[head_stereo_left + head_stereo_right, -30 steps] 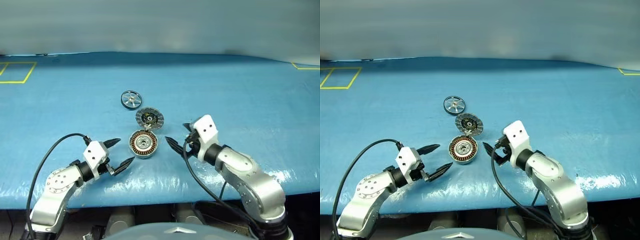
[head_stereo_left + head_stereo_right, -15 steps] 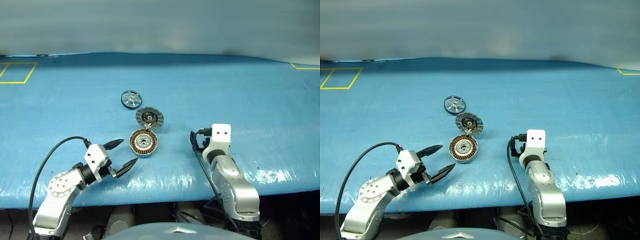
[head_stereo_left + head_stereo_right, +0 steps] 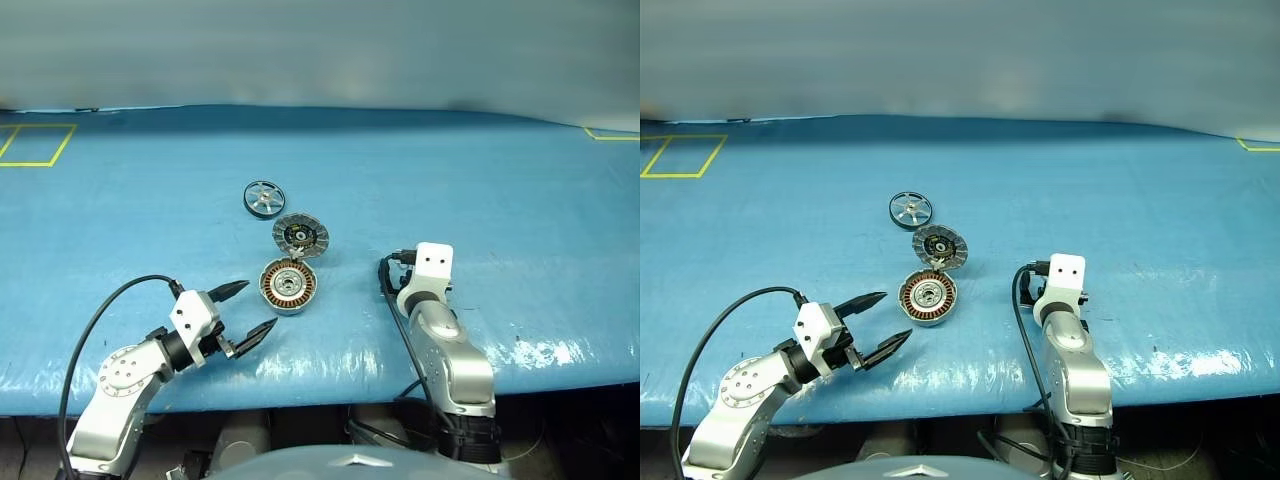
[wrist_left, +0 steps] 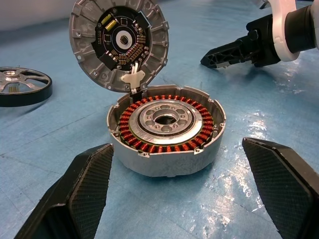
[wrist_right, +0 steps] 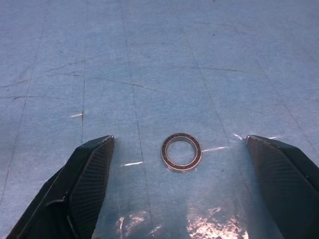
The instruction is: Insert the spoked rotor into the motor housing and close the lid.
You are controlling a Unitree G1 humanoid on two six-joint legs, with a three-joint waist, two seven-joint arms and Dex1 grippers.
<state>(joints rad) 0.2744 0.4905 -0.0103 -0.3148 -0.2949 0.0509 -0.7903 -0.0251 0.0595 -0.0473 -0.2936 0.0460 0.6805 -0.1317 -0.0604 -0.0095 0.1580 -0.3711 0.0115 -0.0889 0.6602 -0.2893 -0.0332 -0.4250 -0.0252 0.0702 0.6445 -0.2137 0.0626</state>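
Both our claws are spread and empty: left gripper [image 3: 240,308] faces the motor housing [image 3: 288,286] near the worktop's front edge, lid [image 3: 300,235] raised; right gripper [image 5: 182,186] straddles a small ring [image 5: 181,152]. We judge insertion unstarted; next, take the small ring to the motor housing.

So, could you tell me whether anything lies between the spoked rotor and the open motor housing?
Yes: the round grey ribbed lid, propped open on its hinge, stands between the small silver spoked rotor and the grey winding-lined motor housing.
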